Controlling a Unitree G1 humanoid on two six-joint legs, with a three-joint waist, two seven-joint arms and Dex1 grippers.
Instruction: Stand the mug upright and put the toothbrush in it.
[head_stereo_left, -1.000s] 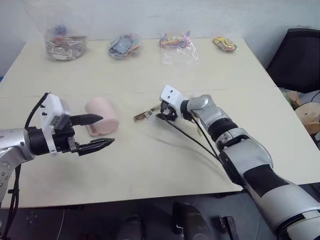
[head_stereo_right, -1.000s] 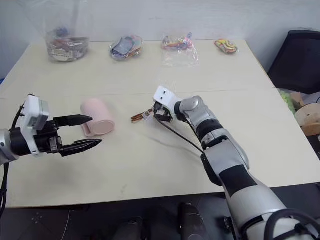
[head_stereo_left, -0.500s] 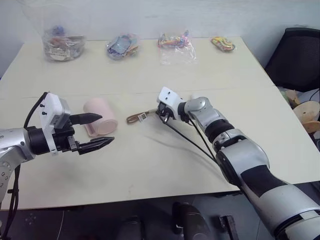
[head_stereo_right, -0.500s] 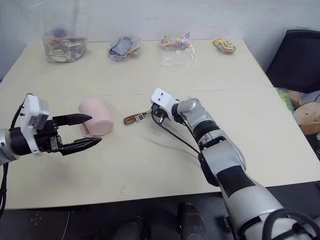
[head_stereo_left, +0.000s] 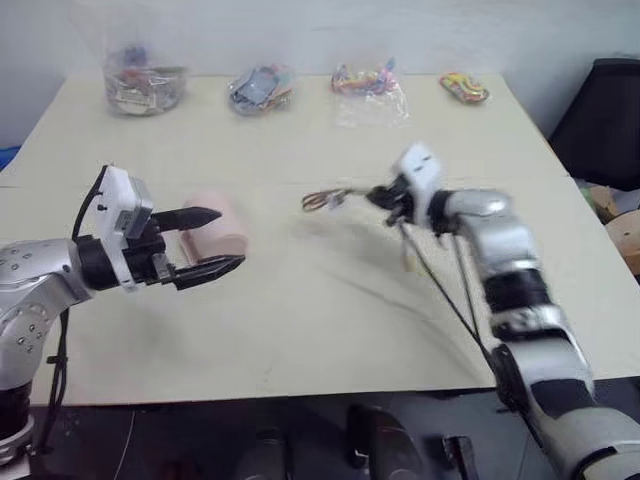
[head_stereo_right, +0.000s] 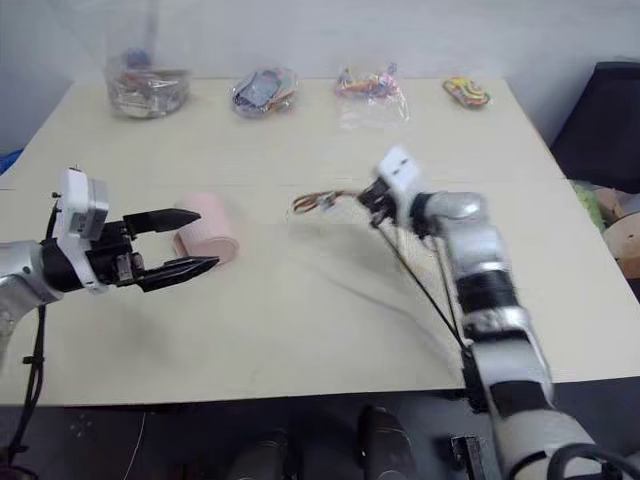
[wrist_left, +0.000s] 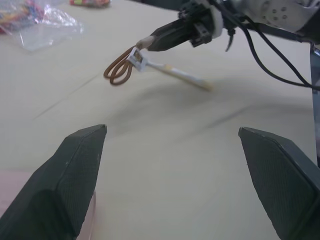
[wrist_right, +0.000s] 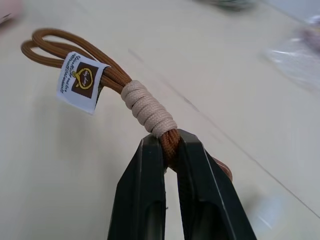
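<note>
Strap (wrist_right: 100, 75), thin brown cord with tag, pinched in right gripper (wrist_right: 167, 145); left gripper (head_stereo_left: 212, 243) spread at nine o'clock of toppled pale pink mug (head_stereo_left: 222, 225), next needing uprighting.

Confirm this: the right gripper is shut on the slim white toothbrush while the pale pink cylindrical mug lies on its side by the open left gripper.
Wrong on one point. The right gripper is shut on the thin brown cord strap with a white tag, not the toothbrush; the right wrist view shows it. The pale pink cylindrical mug does lie on its side by the open left gripper.
</note>
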